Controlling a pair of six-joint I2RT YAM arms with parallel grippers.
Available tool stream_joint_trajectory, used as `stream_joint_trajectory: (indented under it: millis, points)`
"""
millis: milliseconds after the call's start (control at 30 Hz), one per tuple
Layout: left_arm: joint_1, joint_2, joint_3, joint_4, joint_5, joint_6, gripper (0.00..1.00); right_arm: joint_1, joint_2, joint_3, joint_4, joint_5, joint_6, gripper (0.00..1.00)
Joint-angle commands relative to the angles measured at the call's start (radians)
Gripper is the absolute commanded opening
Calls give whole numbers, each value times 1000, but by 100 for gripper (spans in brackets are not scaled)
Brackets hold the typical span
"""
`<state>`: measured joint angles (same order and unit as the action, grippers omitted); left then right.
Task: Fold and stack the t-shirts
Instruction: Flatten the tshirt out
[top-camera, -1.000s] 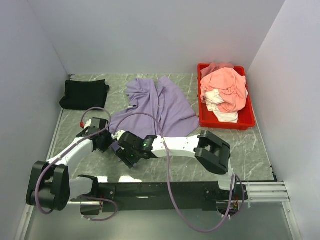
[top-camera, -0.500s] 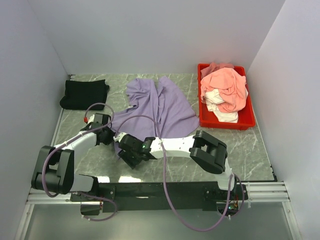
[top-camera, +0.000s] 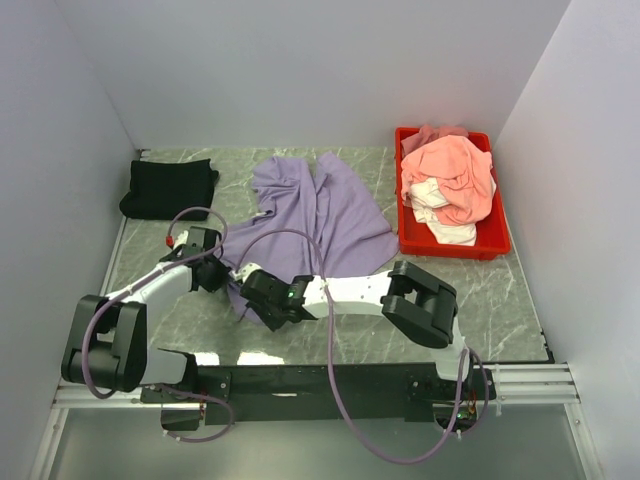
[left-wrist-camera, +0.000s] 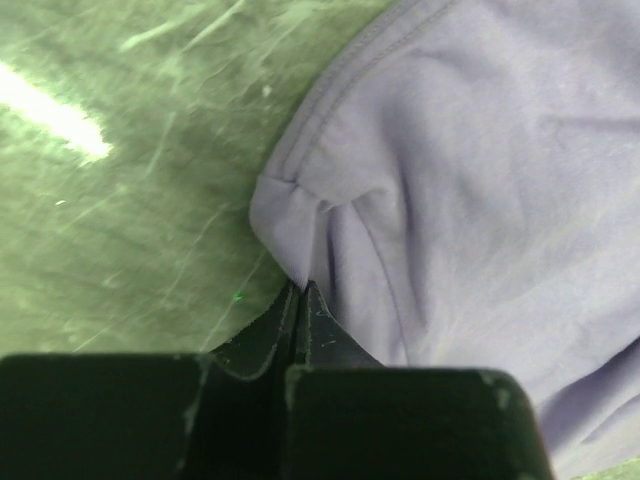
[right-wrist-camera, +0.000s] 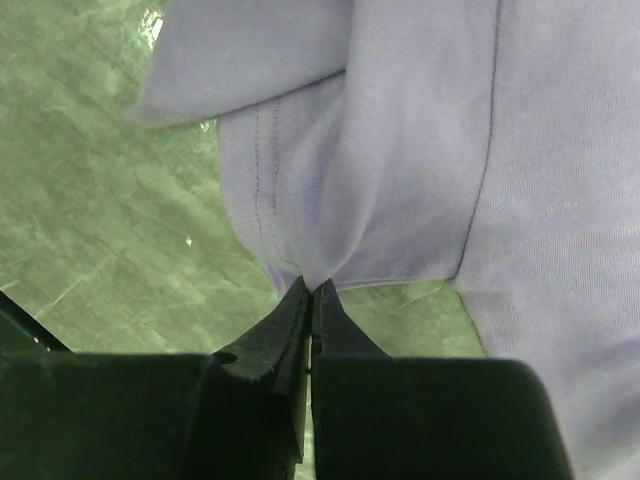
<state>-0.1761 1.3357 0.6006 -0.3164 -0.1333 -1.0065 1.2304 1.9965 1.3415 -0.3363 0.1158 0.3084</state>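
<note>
**Purple shirt (top-camera: 320, 205) pinched twice**

The left gripper (left-wrist-camera: 300, 292) is closed tight on a hem corner of the purple shirt. The right gripper (right-wrist-camera: 312, 290) nips a hem fold beside it. Only the wrist views show that. From above, the shirt lies long, from near left to far middle. A black shirt (top-camera: 168, 187) sits folded at the far left.

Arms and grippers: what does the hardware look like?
Left arm and right arm: white links, bulky black joints, a mauve cable looping along each; red fitting by the left wrist. Left gripper and right gripper: matte black, tapered, lightly scuffed.
</note>
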Motion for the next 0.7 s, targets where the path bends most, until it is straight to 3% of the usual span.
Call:
stream_joint_trajectory:
  millis: [0,300,467,567,600,633,667]
  points:
    - [3,-42,24,-52,-46,20,1,1,-60,-30,-24,16,24,0]
    - [15,-70,48,-101,-88,32,1,-3,-266,-145,-89,-160,44,0]
    - [24,-75,64,-127,-103,39,1,-20,-300,-206,-118,-238,29,0]
    - [24,-87,62,-148,-111,37,9,-23,-291,-209,-119,-261,18,14]
    - [24,-92,59,-151,-112,39,14,-23,-288,-209,-118,-266,21,28]
    - [24,-96,57,-156,-112,39,20,-25,-289,-208,-113,-274,24,35]
    - [24,-105,54,-171,-112,37,35,-25,-292,-203,-106,-289,26,45]
